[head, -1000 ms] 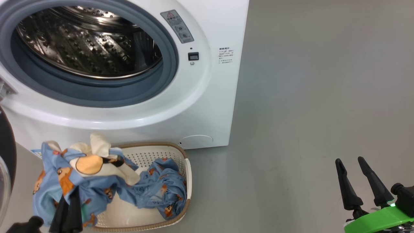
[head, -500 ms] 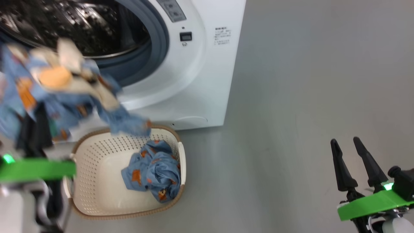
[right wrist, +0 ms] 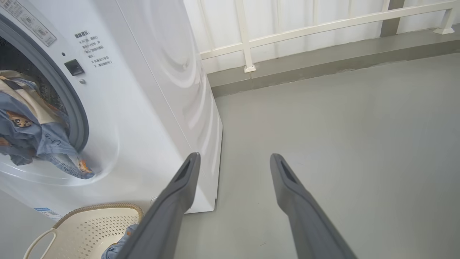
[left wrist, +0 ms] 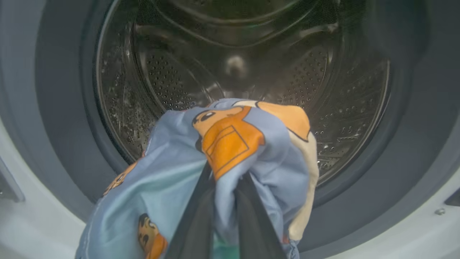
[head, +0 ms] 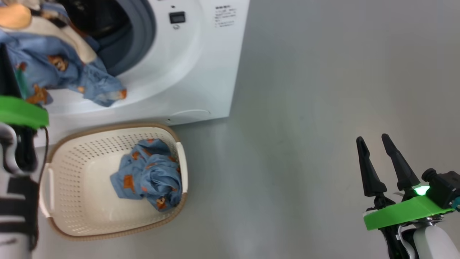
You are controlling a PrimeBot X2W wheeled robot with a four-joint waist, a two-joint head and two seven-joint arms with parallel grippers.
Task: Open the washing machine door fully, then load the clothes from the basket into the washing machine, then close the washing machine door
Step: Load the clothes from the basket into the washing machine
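My left gripper (left wrist: 224, 172) is shut on a light blue garment of the clothes (left wrist: 230, 140), held up in front of the washing machine's steel drum (left wrist: 251, 54). In the head view this garment (head: 61, 61) hangs over the grey gasket and the white front of the washing machine (head: 201, 64). Another blue garment (head: 147, 178) lies bunched in the cream basket (head: 79, 201) on the floor below the opening. My right gripper (head: 372, 137) stands open and empty, far right over bare floor. The washing machine door is out of view.
Grey floor (head: 305, 108) stretches right of the machine. In the right wrist view a white railing (right wrist: 323, 25) and a low grey kerb run behind the machine's side panel (right wrist: 172, 72). The basket (right wrist: 93, 226) stands close against the machine's front.
My left gripper has lifted the garment out of the basket up to the drum opening. The head view has shifted as well. The right gripper stays open.
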